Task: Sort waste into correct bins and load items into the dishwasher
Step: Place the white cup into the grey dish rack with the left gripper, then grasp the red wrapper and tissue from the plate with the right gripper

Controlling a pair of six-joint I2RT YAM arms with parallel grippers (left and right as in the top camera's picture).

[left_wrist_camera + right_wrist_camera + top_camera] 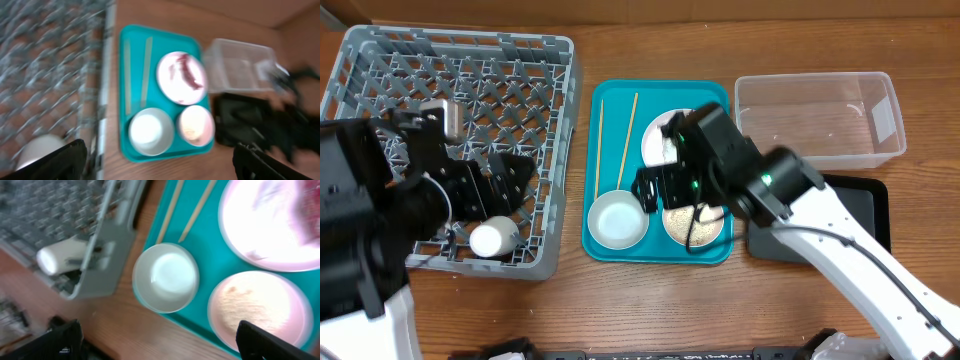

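Cup lies on its side at the front edge of the grey dish rack, just beside the left jaws, which stand wide apart and hold nothing. The right jaws, also spread wide and empty, hang over the teal tray, above the empty bowl and the bowl of rice grains. The plate with the red wrapper and both chopsticks lie on the same tray.
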